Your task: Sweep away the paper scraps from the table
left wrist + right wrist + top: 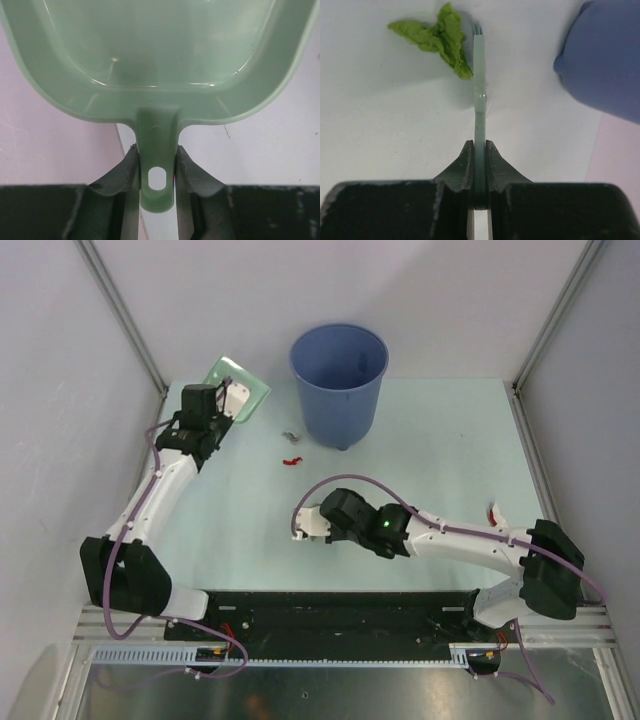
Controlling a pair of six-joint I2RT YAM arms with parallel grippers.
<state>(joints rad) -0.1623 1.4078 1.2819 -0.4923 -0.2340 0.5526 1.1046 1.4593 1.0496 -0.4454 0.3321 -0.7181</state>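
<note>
Top external view: at the far left corner of the bench (pixel 440 440), the left end effector (pixel 230 400) is clamped on the handle of a mint-green dustpan (pixel 245 380), whose scoop points toward the back wall. The left wrist view confirms the grip, with both black fingers (pixel 125 172) pressed against the narrow handle on either side of its hanging hole and the jaws standing only narrowly apart. Moving right, two of the paper scraps lie on the open surface: a grey scrap (pixel 291 436) near the foot of the bucket and a red scrap (pixel 291 461) a little nearer the arms. The tall blue bucket (pixel 338 380) stands upright at the back centre. In front of it, near the middle of the bench, the right end effector (pixel 303 524) points left. In the right wrist view it is pinched tight on a thin pale green strip (pixel 479 75), seen edge-on and running straight out from the fingertips. A crumpled green scrap (pixel 437 35) lies on the surface against the left side of that strip near its far end, and the bucket's blue wall fills the upper right corner. Farthest right, a mostly white scrap with a bit of red sits on the bench just beside the right arm's white forearm — well apart from the others.
</note>
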